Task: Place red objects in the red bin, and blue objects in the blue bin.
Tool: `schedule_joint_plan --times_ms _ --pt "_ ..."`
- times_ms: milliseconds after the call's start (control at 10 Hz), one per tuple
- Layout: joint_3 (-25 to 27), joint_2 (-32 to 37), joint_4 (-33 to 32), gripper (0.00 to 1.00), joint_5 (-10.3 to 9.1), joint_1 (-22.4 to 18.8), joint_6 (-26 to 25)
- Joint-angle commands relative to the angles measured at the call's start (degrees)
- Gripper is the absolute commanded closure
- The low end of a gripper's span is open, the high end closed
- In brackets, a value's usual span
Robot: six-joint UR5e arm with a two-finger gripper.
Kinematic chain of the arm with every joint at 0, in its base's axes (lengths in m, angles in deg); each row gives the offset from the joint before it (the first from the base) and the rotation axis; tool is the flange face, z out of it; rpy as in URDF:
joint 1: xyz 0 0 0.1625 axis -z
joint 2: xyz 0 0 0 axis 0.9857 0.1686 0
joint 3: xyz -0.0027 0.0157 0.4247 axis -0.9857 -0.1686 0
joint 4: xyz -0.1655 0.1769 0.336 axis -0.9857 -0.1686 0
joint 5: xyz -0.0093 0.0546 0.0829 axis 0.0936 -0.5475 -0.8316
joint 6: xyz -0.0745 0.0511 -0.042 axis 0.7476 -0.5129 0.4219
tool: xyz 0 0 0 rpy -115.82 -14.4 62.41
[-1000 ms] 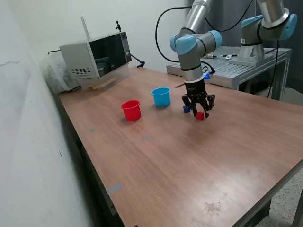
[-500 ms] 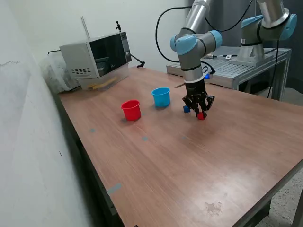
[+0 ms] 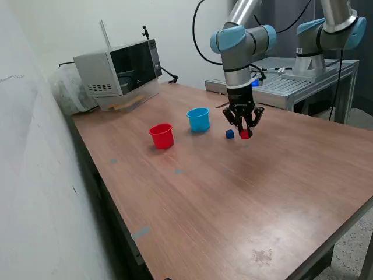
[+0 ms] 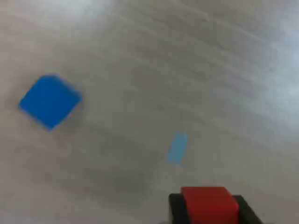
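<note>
My gripper [image 3: 245, 133] is shut on a small red cube [image 3: 245, 134] and holds it a little above the table. In the wrist view the red cube [image 4: 209, 204] sits clamped between the two black fingers [image 4: 175, 210]. A dark-blue cube [image 3: 229, 134] lies on the table just to the exterior view's left of the gripper, and the wrist view also catches this blue cube [image 4: 49, 101], blurred. The light-blue bin [image 3: 198, 119] stands farther to the exterior view's left, and the red bin [image 3: 161, 136] beyond it.
A microwave [image 3: 118, 67] sits at the table's far corner. A second robot arm [image 3: 326, 29] stands on a metal bench [image 3: 291, 81] behind. A pale blue tape mark [image 4: 177, 147] shows on the wood [image 3: 233, 198] under the gripper.
The gripper, already closed on the red cube, lifted it off the table, rising slightly.
</note>
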Motion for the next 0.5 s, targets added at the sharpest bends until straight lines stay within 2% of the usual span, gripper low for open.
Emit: schedule_joint_plan --times_ms 0,100,300,400 --pt "-5.37 3.08 0.37 1.0 3.26 -0.02 -0.49" --pt "-8.01 2.91 0.37 1.0 5.02 0.24 -0.67" --pt "-13.37 1.69 2.91 1.0 7.31 1.29 -1.8" --pt "-15.05 0.46 2.92 1.0 9.67 2.08 -2.68"
